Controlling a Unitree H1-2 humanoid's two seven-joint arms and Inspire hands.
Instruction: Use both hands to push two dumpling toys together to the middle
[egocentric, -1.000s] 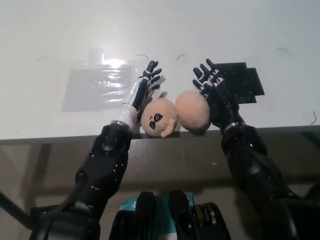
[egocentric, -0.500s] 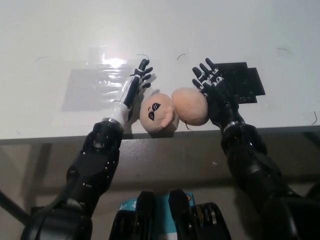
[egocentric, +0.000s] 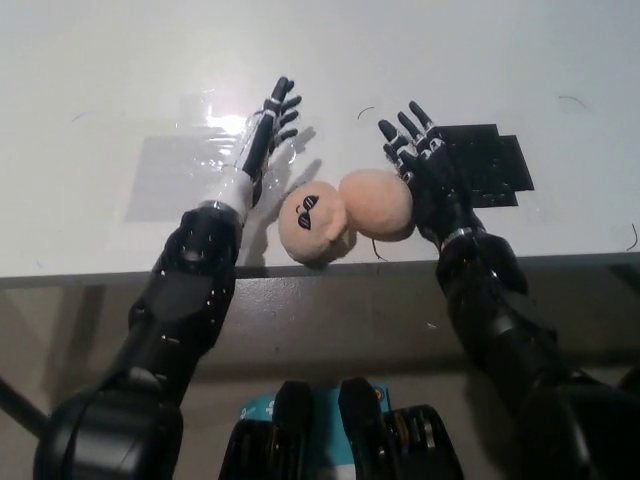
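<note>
From the head view, the two dumpling toys look like soft, light plush that would dent and roll under a push, so I judge a flat palm against each outer flank the sensible contact, not a pinch. The dumpling with the sunglasses face (egocentric: 314, 226) sits near the table's (egocentric: 90, 90) front edge, touching the plain dumpling (egocentric: 376, 205) at its two o'clock. The left hand (egocentric: 265, 135) hangs with fingers spread and empty at about eleven o'clock from the faced toy, apart from it. The right hand (egocentric: 425, 170) is likewise spread, its palm against the plain toy's three o'clock side, holding nothing.
</note>
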